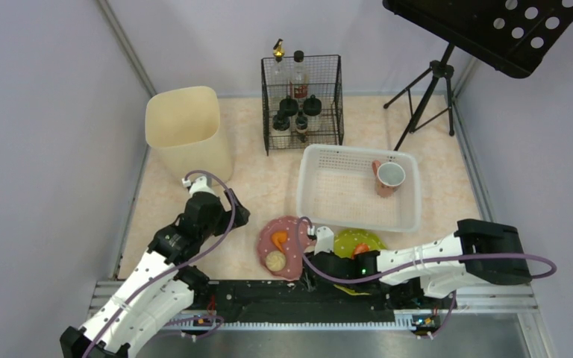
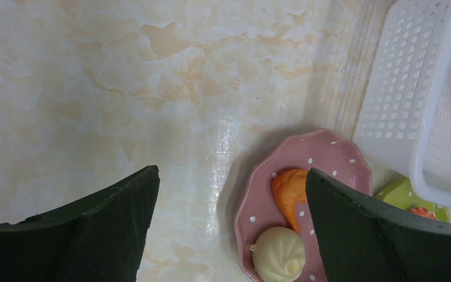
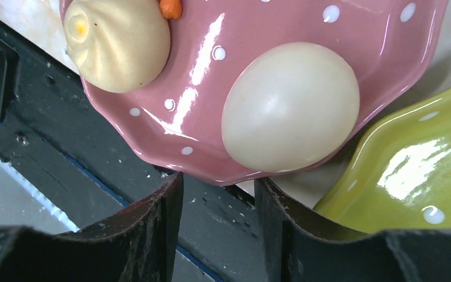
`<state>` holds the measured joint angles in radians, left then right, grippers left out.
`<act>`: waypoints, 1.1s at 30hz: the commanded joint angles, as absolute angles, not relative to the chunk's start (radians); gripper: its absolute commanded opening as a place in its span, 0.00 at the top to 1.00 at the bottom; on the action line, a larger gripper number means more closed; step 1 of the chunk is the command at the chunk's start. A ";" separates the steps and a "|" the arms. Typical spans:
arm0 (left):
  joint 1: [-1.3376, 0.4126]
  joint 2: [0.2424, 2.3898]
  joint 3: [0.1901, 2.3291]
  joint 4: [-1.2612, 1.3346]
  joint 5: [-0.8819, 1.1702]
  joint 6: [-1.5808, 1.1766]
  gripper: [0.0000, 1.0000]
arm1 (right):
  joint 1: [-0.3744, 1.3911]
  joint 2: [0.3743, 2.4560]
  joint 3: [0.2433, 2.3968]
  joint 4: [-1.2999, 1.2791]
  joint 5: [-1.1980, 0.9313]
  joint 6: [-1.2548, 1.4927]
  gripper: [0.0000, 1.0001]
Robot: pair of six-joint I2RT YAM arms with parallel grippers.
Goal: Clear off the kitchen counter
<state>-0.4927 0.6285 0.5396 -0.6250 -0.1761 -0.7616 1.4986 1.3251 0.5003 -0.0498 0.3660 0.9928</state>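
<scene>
The kitchen counter [image 1: 448, 164] is beige-pink marbled stone [image 2: 94, 88]. A pink dotted plate [image 1: 292, 233] lies at its front edge with an orange piece [image 1: 279, 239], a bun [image 1: 274, 261] and an egg [image 3: 290, 106]. A green plate [image 1: 358, 240] lies right of it. My left gripper [image 1: 236, 216] is open and empty above the counter, left of the pink plate [image 2: 258, 200]. My right gripper [image 3: 218, 179] has its jaws a small gap apart, empty, their tips at the pink plate's near rim [image 3: 235, 170], above the black front rail.
A white basket [image 1: 410, 216] holding a pink mug [image 1: 388, 177] stands behind the plates. A wire cage with bottles [image 1: 302, 101] and a cream bin [image 1: 186, 130] stand at the back. A music stand tripod [image 1: 425, 97] is at the back right.
</scene>
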 commanded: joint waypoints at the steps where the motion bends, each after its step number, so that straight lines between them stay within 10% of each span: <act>1: -0.491 0.639 0.526 -0.550 -0.187 -0.769 0.01 | 1.510 1.344 0.485 0.054 0.442 1.057 0.52; 33: -0.490 0.616 0.508 -0.538 -0.180 -0.756 0.01 | 1.515 1.525 0.575 0.058 0.520 1.248 0.52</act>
<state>-0.4927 0.6403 0.5133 -0.5755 -0.1719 -0.7567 1.5047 1.4631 0.5510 0.0719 0.5259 1.2335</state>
